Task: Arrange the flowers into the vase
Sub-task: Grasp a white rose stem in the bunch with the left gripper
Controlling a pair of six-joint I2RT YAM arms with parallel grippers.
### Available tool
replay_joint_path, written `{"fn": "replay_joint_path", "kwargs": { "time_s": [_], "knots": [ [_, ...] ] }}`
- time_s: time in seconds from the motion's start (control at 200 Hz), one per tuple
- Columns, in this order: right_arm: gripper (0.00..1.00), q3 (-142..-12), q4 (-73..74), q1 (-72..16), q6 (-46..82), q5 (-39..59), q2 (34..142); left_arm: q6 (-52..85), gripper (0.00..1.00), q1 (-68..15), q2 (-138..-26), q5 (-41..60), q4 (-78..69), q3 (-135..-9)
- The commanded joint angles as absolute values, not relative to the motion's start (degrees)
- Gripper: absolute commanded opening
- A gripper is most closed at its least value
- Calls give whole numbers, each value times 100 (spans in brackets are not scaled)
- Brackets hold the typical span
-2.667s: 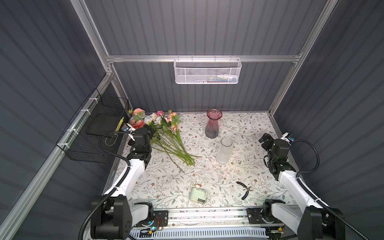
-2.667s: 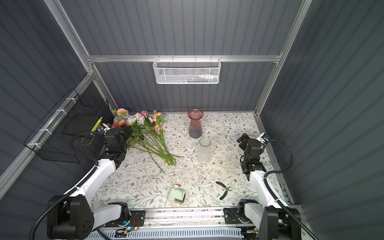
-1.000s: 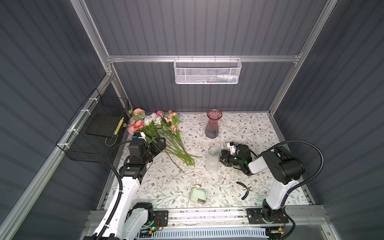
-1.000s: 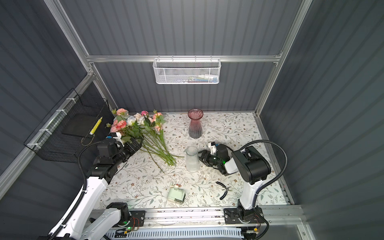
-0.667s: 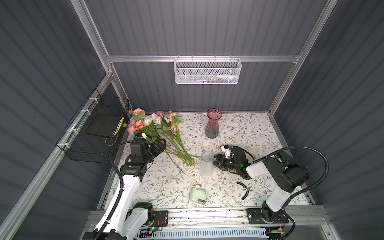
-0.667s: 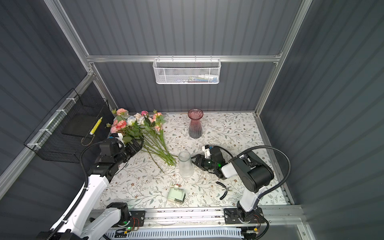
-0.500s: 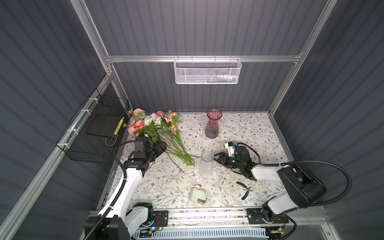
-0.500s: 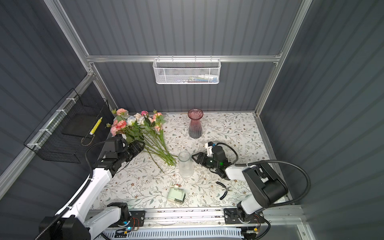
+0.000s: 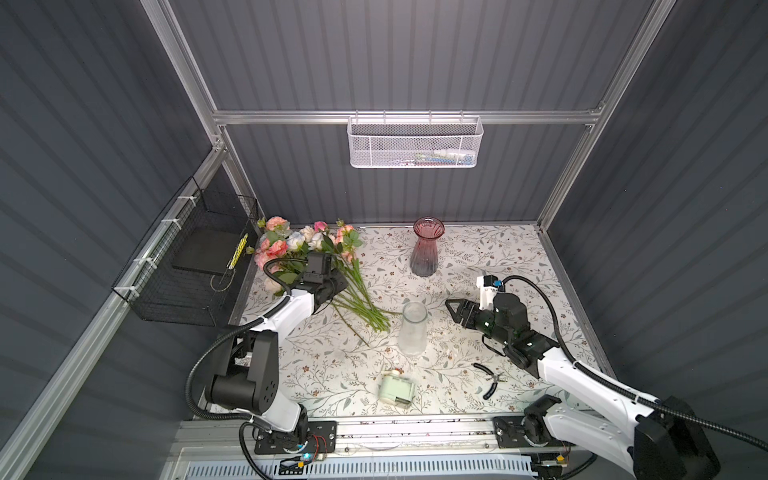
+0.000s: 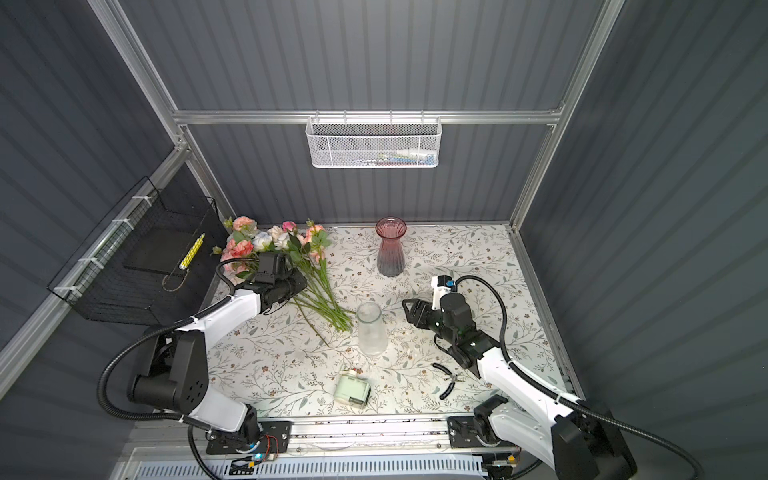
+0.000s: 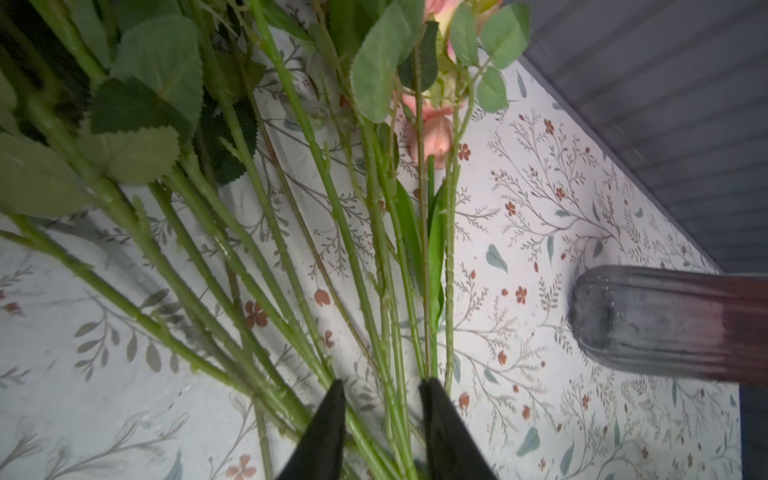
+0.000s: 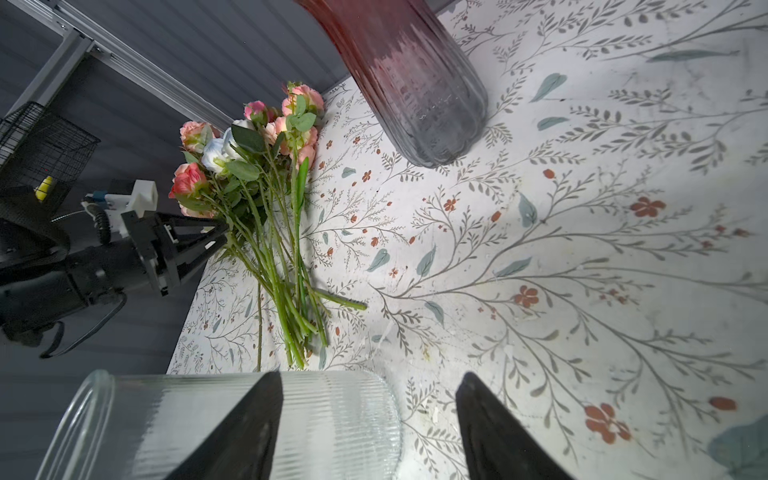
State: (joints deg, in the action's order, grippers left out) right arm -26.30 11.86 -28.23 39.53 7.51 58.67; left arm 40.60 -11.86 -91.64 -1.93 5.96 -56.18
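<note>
The flowers [image 9: 299,245] [image 10: 266,245] lie in a bunch at the back left of the table, pink, peach, white and pale blue heads toward the wall and green stems [image 11: 374,266] fanning toward the middle. My left gripper [image 9: 338,286] [image 10: 300,283] [image 11: 383,384] sits low over the stems, its jaws narrowed onto a few of them. A clear ribbed glass vase [image 9: 413,328] [image 10: 371,330] [image 12: 199,415] stands upright mid-table, by the stem ends. My right gripper [image 9: 453,309] [image 10: 409,309] [image 12: 368,380] hangs open just right of it, holding nothing.
A pink glass vase [image 9: 426,253] [image 10: 390,253] stands behind the clear one. Black pliers [image 9: 490,380] and a small pale green box [image 9: 397,388] lie near the front edge. A black wire basket [image 9: 187,266] hangs on the left wall, a white mesh basket [image 9: 415,141] on the back rail.
My right gripper slid the clear vase leftward to mid-table, let go and drew back to the right. My left gripper moved down onto the stems and its jaws closed in.
</note>
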Motion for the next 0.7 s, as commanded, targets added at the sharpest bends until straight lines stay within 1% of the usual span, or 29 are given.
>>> {"fn": "replay_joint_path", "kwargs": {
  "time_s": [0.0,0.135,0.53,0.69],
  "knots": [
    [69,-2497,932,-2856,3874,627,5742,4288,28,-874,-9535,-177,167,-5876],
    [69,-2504,843,-2856,3832,581,5611,4307,27,-782,-9892,-182,88,-6118],
    [68,-2514,694,-2856,3771,514,5563,4372,30,-729,-10249,-167,-235,-6227],
    [69,-2505,661,-2852,3766,517,5525,4346,30,-717,-10486,-185,-314,-6317]
  ]
}}
